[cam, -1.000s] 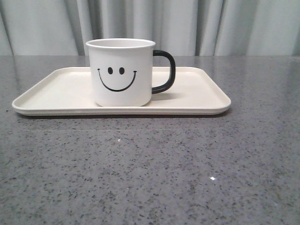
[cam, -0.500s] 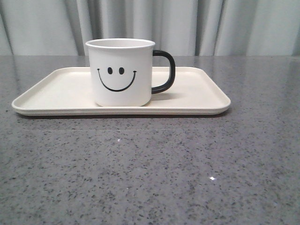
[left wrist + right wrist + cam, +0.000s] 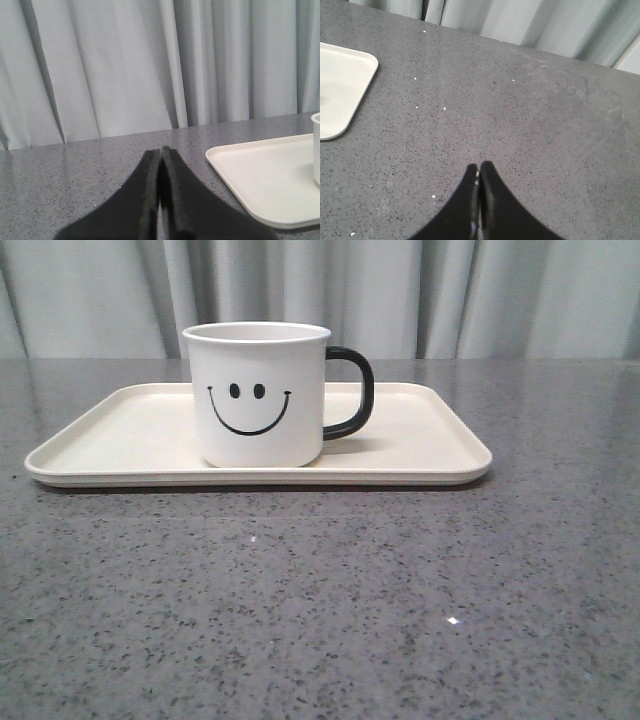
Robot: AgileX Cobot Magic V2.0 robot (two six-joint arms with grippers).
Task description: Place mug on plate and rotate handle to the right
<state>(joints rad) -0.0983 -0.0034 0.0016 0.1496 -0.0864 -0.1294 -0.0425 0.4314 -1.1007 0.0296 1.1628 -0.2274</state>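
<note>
The white mug (image 3: 260, 395) with a black smiley face stands upright on the cream plate (image 3: 420, 455), about at its middle in the front view. Its black handle (image 3: 352, 392) points to the right. Neither gripper shows in the front view. In the left wrist view my left gripper (image 3: 160, 151) is shut and empty over the grey table, with the plate (image 3: 265, 172) and a sliver of the mug (image 3: 316, 147) off to one side. My right gripper (image 3: 479, 166) is shut and empty above bare tabletop, a corner of the plate (image 3: 342, 85) well away from it.
The grey speckled tabletop (image 3: 320, 610) stretches in front of the plate. Pale curtains (image 3: 320, 290) hang behind the table's far edge.
</note>
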